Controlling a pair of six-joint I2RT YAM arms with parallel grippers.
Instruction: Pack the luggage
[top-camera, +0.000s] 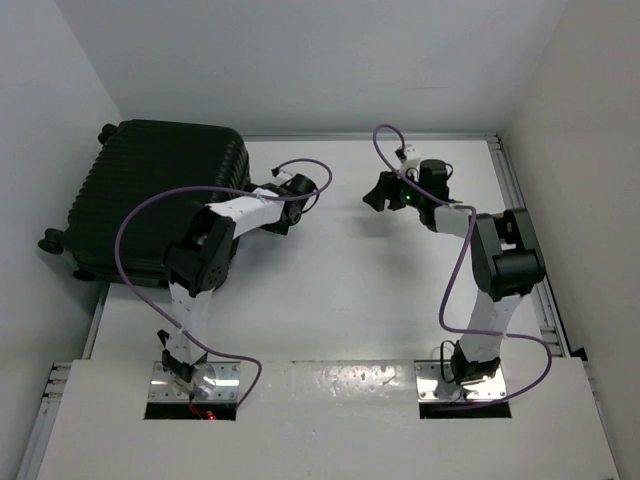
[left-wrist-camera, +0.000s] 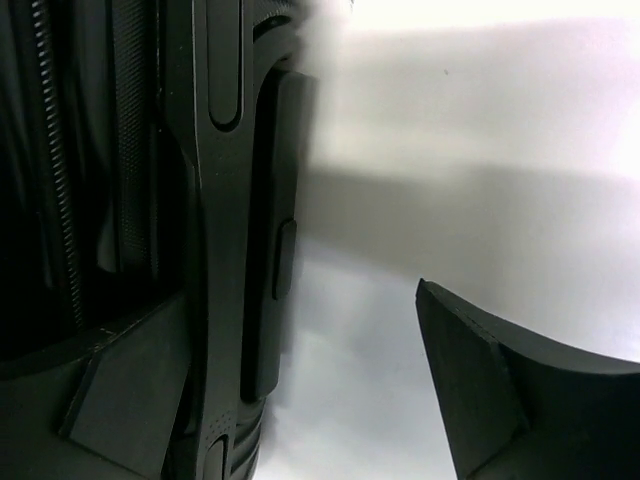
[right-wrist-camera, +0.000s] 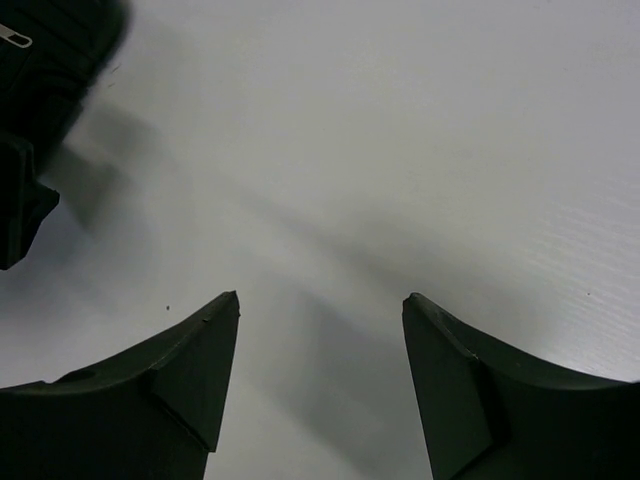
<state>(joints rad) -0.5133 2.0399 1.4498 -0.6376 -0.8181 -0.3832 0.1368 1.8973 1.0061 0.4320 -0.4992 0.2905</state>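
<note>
Your luggage (top-camera: 165, 190) lies shut at the table's (top-camera: 340, 290) far left corner, so you cannot see inside it. Its shell is black with horizontal ribs, with small wheels (top-camera: 48, 242) past the table's left edge and a side handle (left-wrist-camera: 272, 260). Your left gripper (left-wrist-camera: 260, 315) is spread wide right beside that handle. Your right gripper (right-wrist-camera: 321, 300) hangs part-open over bare table, holding nothing.

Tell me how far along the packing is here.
Nothing looks done: the black suitcase lies shut at the table's far left, with no items in sight. In hand: the open left hand is at its side handle, gripping nothing. The right hand hangs open. Filling it remains.
</note>
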